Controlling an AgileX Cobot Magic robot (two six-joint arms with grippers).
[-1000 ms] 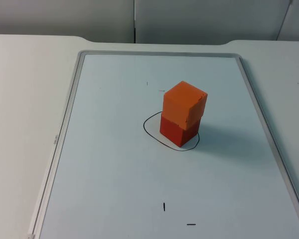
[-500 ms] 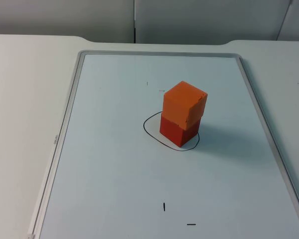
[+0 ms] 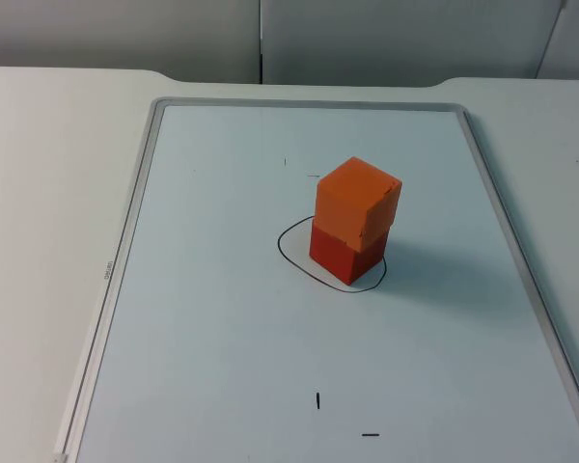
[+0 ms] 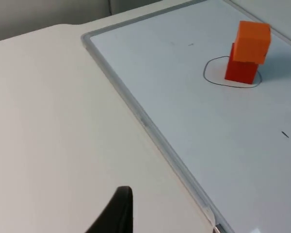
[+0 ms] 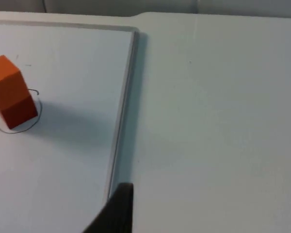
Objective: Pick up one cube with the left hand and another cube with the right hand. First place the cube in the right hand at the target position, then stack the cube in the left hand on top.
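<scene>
An orange cube (image 3: 358, 199) sits stacked on a red cube (image 3: 343, 255) inside a hand-drawn black circle (image 3: 291, 253) on a whiteboard (image 3: 212, 318) lying on the white tabletop (image 3: 48, 193). Nothing touches the stack. The left pincer (image 4: 117, 213) and right pincer (image 5: 117, 211) hang over bare tabletop beside the board's edges, well apart from the cubes; how far either is open cannot be told.

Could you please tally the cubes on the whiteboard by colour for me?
Orange cube: 1
Red cube: 1
Total: 2, stacked orange on red at the drawn circle on the whiteboard.
</scene>
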